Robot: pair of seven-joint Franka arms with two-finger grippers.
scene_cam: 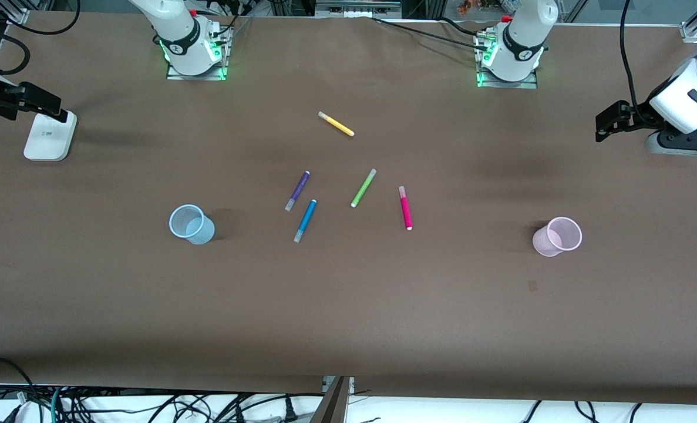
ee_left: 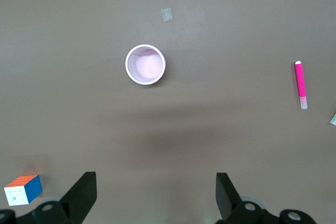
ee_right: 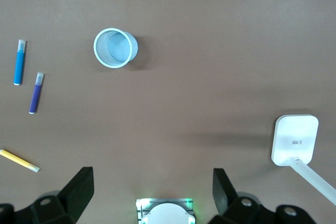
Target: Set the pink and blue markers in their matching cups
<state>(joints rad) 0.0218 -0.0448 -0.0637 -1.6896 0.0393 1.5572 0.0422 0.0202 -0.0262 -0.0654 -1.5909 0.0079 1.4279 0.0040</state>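
Brown paper covers the table (scene_cam: 348,317) under me, and both my arms wait high above it. My left gripper (ee_left: 156,195) hangs with its fingers spread wide, empty, over the left arm's end, where the pink cup (scene_cam: 556,236) stands upright. My right gripper (ee_right: 152,192) hangs just as wide and empty over the right arm's end, where the blue cup (scene_cam: 191,224) stands. Between the cups lie the markers, none touching: the blue marker (scene_cam: 305,221) just beside the purple marker (scene_cam: 297,190), the pink marker (scene_cam: 405,207) near the green marker (scene_cam: 363,187), the yellow marker (scene_cam: 336,124) farthest from the front camera.
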